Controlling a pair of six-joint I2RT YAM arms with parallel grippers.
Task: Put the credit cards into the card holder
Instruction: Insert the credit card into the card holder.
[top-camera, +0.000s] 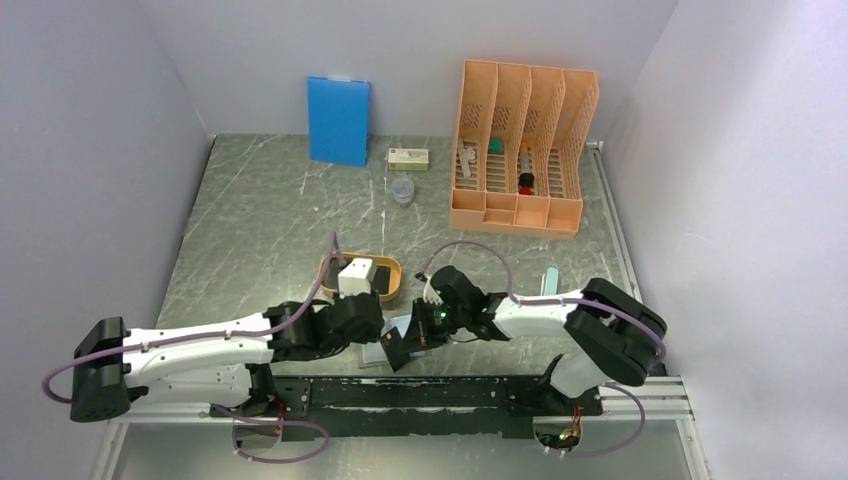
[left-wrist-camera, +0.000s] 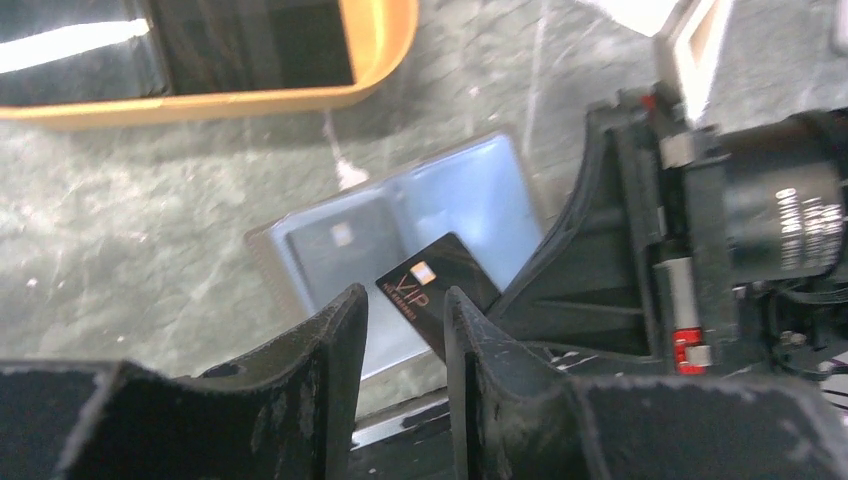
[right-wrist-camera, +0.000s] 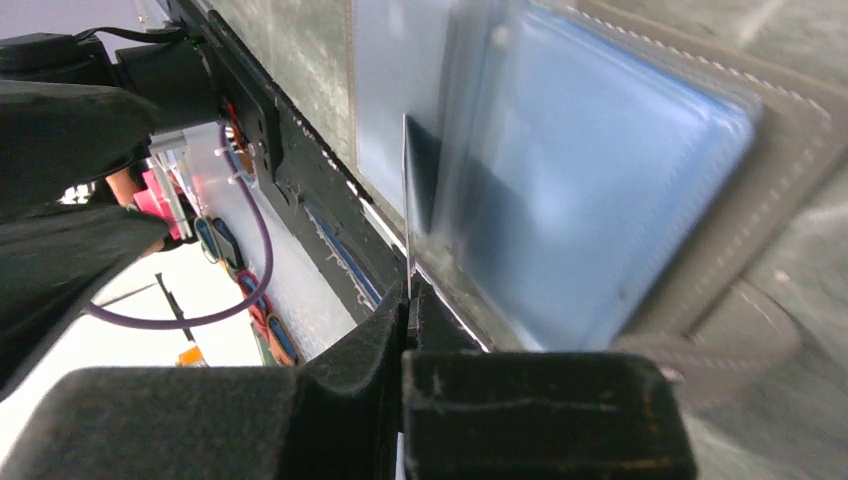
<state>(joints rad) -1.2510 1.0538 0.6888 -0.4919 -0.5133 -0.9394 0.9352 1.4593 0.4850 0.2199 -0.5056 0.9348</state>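
The card holder (left-wrist-camera: 455, 195) lies open on the marble table, close to the near edge, its pale blue pockets facing up. One dark credit card (left-wrist-camera: 340, 250) sits inside its left pocket. My right gripper (right-wrist-camera: 408, 300) is shut on a black credit card (left-wrist-camera: 435, 280) marked VIP. That card is held with its broad face up above the holder. My left gripper (left-wrist-camera: 405, 310) hovers open just before the holder, with nothing between its fingers. In the top view both grippers meet over the holder (top-camera: 372, 355).
The orange oval tray (left-wrist-camera: 385, 50), just beyond the holder, has more dark cards (left-wrist-camera: 250, 40) in it. A tall orange file rack (top-camera: 520, 150), a blue board (top-camera: 338, 120), a small box (top-camera: 408, 157) and a clear cup (top-camera: 402, 190) stand farther back. The black base rail (top-camera: 450, 390) borders the near edge.
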